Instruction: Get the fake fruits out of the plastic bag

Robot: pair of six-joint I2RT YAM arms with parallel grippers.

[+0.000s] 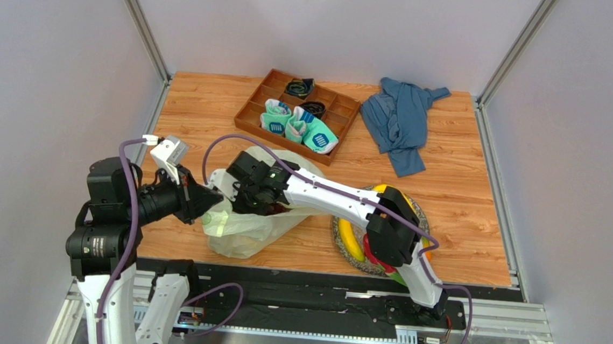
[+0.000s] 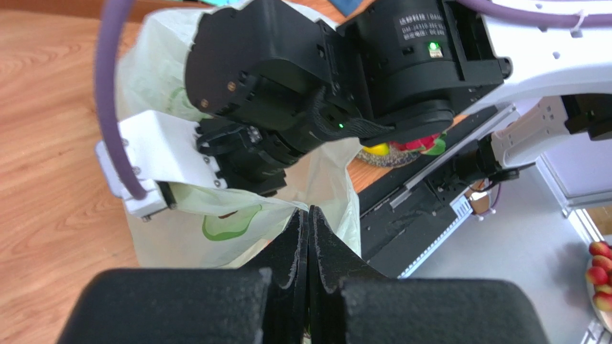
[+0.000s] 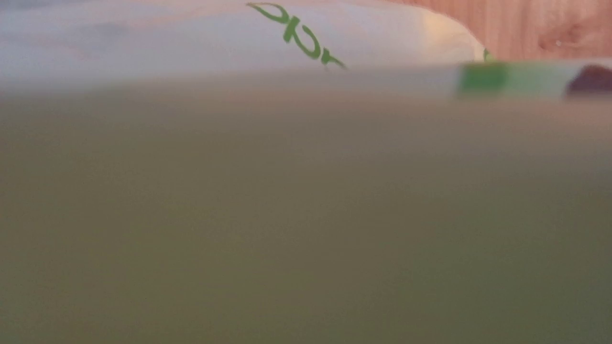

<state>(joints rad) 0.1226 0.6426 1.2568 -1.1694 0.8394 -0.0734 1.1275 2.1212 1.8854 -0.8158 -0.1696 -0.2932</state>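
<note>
**Surface** (image 1: 462, 191): orange-brown wood-grain board with metal rails along its left and right edges. Four items lie directly on it.

1. **Plastic bag** (image 1: 240, 234): thin, pale yellow-green with green print. It is slumped on the near part of the surface. Its edge meets the tip of the left claw (image 1: 218, 201), and its bulk lies just right of that claw.
2. **Divided wooden tray** (image 1: 251, 111): brown and set askew. It is well beyond the left claw, toward the far edge and a little to the right.
3. **Blue garment** (image 1: 402, 122): crumpled, far to the claw's right at the back, beside the tray but apart from it.
4. **Round woven dish** (image 1: 337, 237): right of the claw, past the bag, near the front edge. It is partly hidden from above.
</note>
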